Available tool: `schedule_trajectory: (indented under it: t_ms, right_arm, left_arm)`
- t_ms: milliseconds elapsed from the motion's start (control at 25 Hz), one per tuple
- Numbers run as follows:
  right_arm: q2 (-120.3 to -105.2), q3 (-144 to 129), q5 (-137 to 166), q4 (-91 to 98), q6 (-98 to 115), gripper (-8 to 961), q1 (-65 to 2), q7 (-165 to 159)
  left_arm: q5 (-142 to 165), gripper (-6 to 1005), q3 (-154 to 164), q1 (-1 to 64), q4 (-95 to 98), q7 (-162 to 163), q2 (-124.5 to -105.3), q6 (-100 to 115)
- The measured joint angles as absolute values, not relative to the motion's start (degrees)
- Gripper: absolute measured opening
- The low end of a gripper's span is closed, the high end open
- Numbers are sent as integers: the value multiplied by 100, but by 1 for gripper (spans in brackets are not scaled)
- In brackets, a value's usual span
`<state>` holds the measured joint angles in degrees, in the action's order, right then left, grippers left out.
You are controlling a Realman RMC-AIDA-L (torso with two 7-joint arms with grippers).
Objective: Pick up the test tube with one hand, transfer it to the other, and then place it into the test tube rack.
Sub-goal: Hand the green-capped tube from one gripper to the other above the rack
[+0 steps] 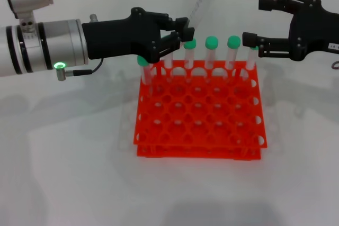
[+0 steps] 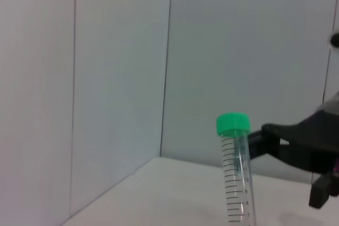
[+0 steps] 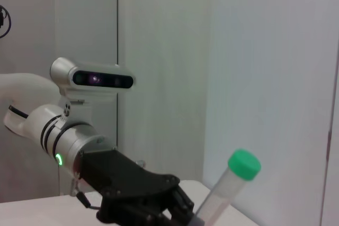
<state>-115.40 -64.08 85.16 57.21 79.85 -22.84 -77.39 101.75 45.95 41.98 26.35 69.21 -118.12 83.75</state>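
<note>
Orange plastic marks the test tube rack [image 1: 198, 115], which sits square in the middle of the white tabletop [image 1: 63, 173], its two tiers pierced by a grid of round holes. Along its far row stand several green-capped tubes [image 1: 212, 51], upright in their holes, with one more [image 1: 143, 70] at the far left corner, partly hidden by the arm.

The left pincer [image 1: 183, 33], black and without a label, reaches in from the left on a silver arm segment with a green light [image 1: 60, 66]. It is above the rack's far left part and is clenched on the lower end of the test tube [image 1: 204, 1]. The tube is lifted clear of the rack and tilts up and to the right, its green cap at the top. In the left wrist view the same tube [image 2: 237, 173] shows printed graduations down its clear wall, and in the right wrist view it [image 3: 230, 186] rises slanted out of the black fingers [image 3: 153, 205].

The right pincer [image 1: 253, 25], black with a small white label on its side, hovers above the rack's far right corner. Its fingers are spread apart and grasp nothing, pointing left toward the held tube but apart from it.
</note>
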Motion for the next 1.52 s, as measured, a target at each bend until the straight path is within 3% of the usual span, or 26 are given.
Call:
schedule_trajectory:
  t_ms: [1520]
  right_arm:
    - [-11530, -6530, 8094, 5677, 8139, 860, -2508, -7820]
  left_arm:
    - [10118, 214, 4748, 4221, 2716, 6657, -11783, 8783]
